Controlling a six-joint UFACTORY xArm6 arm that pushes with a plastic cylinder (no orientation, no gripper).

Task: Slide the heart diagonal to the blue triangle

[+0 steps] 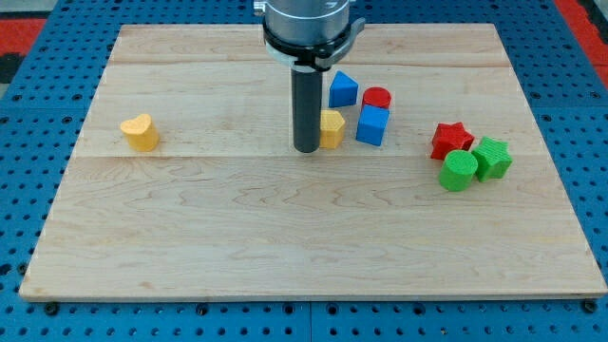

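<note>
A yellow heart (140, 132) lies alone at the view's left on the wooden board (285, 247). A blue triangle (343, 89) sits at the upper middle, far to the heart's right. My tip (306, 149) stands just left of a yellow block (332, 127), touching or nearly touching it; the rod hides part of that block. The tip is below and left of the blue triangle and far to the right of the heart.
A red cylinder (377, 97) and a blue cube (372, 124) sit right of the blue triangle. At the view's right a red star (450, 139), a green cylinder (459, 171) and a green block (492, 158) cluster together.
</note>
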